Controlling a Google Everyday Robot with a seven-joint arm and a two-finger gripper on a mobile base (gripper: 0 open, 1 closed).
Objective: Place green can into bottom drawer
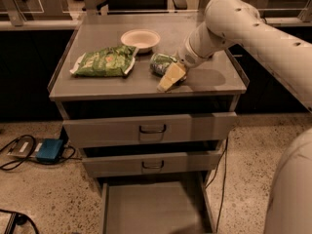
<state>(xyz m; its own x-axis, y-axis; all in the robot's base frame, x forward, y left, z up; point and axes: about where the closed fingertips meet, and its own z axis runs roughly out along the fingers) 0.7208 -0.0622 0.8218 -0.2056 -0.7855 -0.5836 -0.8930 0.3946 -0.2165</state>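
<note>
The green can (160, 63) lies on its side on the grey cabinet top (209, 79), just right of the middle. My gripper (169, 78), with a pale yellow tip, reaches down from the right at the can's front right side and touches or nearly touches it. The white arm (229, 23) comes in from the upper right. The bottom drawer (151, 208) is pulled out at the foot of the cabinet, and its flat grey floor shows nothing in it.
A green chip bag (105, 61) lies on the left of the top, and a white bowl (140, 38) stands behind the can. Two upper drawers (152, 128) with dark loop handles are shut. A blue box and cables (48, 150) lie on the floor at the left.
</note>
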